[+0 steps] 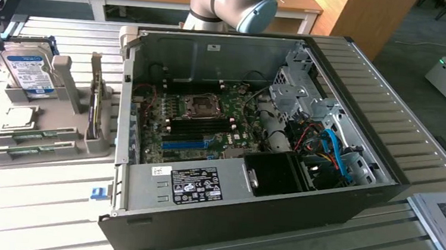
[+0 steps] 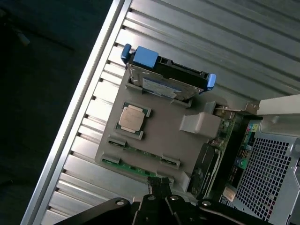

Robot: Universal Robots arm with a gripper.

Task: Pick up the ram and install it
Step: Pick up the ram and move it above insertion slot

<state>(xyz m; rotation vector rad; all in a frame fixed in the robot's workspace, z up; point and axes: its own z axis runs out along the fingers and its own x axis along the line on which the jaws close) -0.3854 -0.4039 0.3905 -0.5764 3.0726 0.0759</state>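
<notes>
The gripper (image 2: 159, 186) is hovering over the grey holder tray (image 2: 164, 124) with its jaws pressed together and nothing between them, so it is carrying no part at this moment. The ram (image 2: 132, 168), a narrow green stick, is standing on its long edge in a slot along one edge of the tray, held at both ends by small grey tabs. The gripper's tip is hanging high above the tray, well away from the stick. A second stick (image 2: 140, 151) of the same kind is standing in the neighbouring slot, parallel and just beside the first. The tray is evidently serving as a parts rack: each slot is keeping its part at a fixed place and angle so that a narrow pincer can reach it from above. The hard drive (image 2: 164, 82) is standing on edge in its own cradle, probably for the same reason, and the processor chip (image 2: 131, 118) is sitting face up in a square recess between the drive and the sticks. In the exterior view the computer case (image 1: 223, 232) is lying on its side on the slatted table (image 1: 32, 217), near the tray, with its side panel off. That is leaving the motherboard (image 1: 199, 123) facing upward and open to an arm working from overhead. The installing is not yet begun: both sticks are resting in the tray.
</notes>
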